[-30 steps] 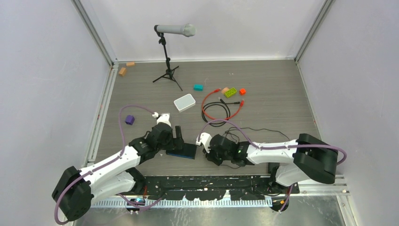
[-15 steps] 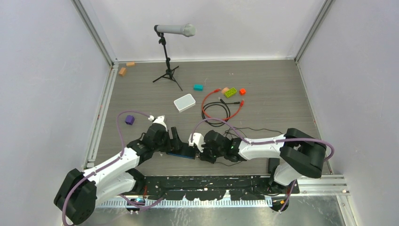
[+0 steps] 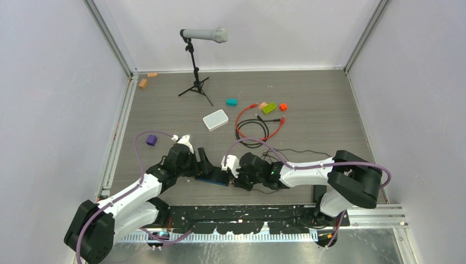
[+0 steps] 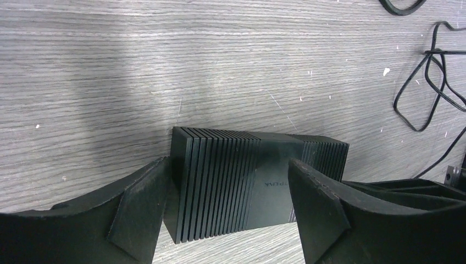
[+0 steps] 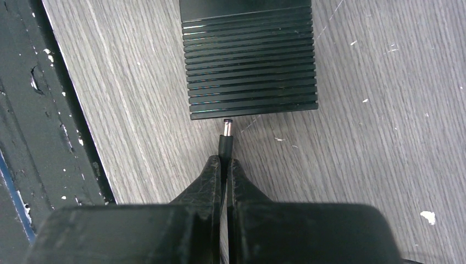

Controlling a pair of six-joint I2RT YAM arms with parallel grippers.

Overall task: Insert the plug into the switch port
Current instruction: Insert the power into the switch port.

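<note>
Black barrel plug (image 5: pixel 226 135), pinched in the closed right gripper (image 5: pixel 224 165), has swung in from the right and its tip now meets the edge of the ribbed black switch (image 5: pixel 250 60). No port is discernible. Jaws of the left gripper (image 4: pixel 226 184) straddle the switch and are narrowing, grip unconfirmed; bracing for the push seems likely.

From the right wrist we see only the front tip of the plug (image 5: pixel 226 140) just ahead of the right fingers (image 5: pixel 206 187); its rear and cable are buried between them, and the switch port on the facing edge of the black box (image 5: pixel 250 60) cannot be made out. Between the left fingers (image 4: pixel 137 214) the box's near side is in plain view, but we cannot tell whether either finger touches its sides. From above, the left wrist hides only part of the box, and the plug is too small to find.
</note>
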